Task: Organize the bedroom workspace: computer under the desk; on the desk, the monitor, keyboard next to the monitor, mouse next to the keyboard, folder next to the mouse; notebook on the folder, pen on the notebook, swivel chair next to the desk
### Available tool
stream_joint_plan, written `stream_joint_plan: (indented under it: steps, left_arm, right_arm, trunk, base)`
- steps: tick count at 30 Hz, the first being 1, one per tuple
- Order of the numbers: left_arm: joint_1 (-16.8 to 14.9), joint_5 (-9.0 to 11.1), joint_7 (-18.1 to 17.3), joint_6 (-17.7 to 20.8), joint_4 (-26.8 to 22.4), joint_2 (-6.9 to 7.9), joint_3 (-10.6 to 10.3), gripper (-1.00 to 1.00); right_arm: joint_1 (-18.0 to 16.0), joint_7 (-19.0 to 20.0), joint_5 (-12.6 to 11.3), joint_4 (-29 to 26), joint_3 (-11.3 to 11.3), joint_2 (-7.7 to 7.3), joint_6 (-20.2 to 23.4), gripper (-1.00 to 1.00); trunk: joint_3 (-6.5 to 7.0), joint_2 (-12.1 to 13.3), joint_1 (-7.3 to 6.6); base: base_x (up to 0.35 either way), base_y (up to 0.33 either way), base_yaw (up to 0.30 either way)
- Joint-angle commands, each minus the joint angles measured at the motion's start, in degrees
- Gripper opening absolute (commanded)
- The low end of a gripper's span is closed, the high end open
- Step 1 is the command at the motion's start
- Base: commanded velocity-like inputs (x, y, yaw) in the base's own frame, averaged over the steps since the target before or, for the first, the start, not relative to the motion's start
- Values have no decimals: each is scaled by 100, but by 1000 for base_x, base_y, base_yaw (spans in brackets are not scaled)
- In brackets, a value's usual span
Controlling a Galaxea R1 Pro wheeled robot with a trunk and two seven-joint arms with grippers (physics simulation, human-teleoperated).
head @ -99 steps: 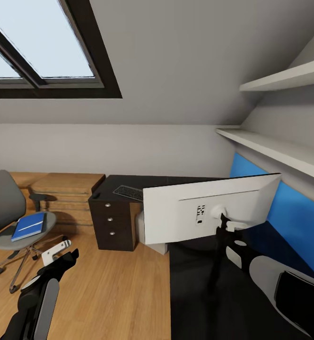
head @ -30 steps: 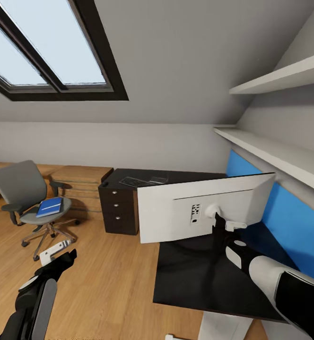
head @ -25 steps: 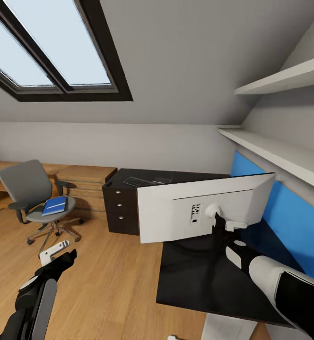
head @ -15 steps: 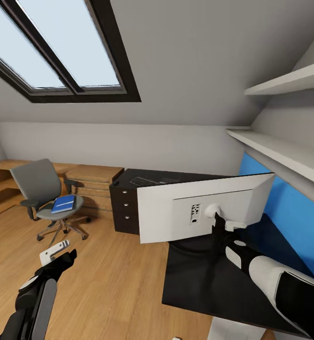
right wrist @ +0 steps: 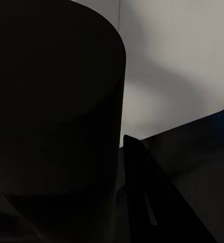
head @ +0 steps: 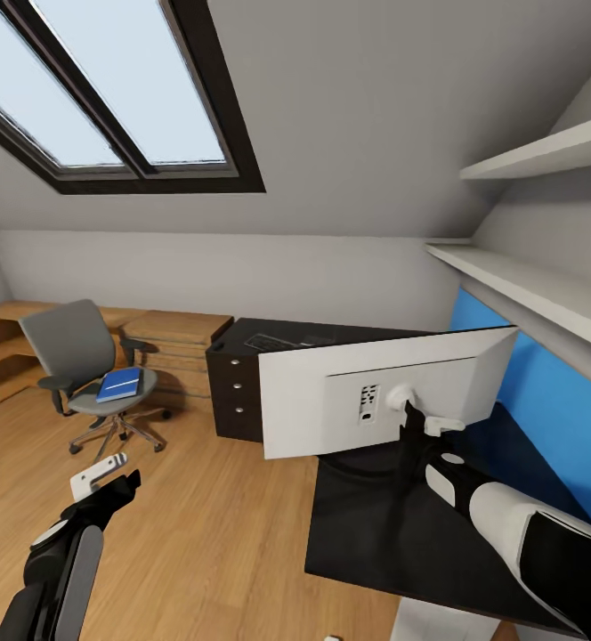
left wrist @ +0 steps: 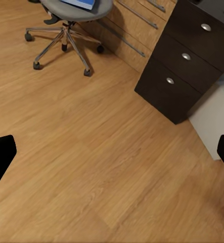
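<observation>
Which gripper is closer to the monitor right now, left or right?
Right. The right gripper is at the stem behind the monitor, apparently gripping it. The left gripper hangs open over the wooden floor, well off to the side.

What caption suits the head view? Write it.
Right gripper holds the monitor over the desk.

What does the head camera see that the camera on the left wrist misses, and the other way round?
Head view alone: the monitor seen from behind, held at its stem by the right gripper, the swivel chair's grey back, a skylight and wall shelves.

Left wrist view alone: a close look down at the floor between the left gripper's dark fingertips.

Both: the swivel chair, the blue folder on its seat, and the desk drawers.
</observation>
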Motion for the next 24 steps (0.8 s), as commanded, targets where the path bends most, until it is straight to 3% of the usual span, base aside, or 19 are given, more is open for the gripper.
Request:
stream_joint_plan:
  steps: [1, 17, 24]
  left_arm:
    - [-6, 57, 38, 23, -8, -2, 3, 100]
    - [-6, 62, 36, 18, -8, -8, -4, 100]
    - [-6, 62, 34, 20, -8, -10, -1, 100]
  right_arm:
    - [-5, -51, -13, -27, 24, -6, -6, -100]
    - [-5, -47, -11, -29, 24, -8, -6, -100]
    - [-5, -47, 4, -29, 24, -6, -6, -100]
  trunk:
    - [-9, -11, 2]
    - [-9, -11, 2]
    - [-9, -11, 2]
  base:
    - [0, 0, 0]
    - [-92, -116, 0]
    - [-258, -5, 0]
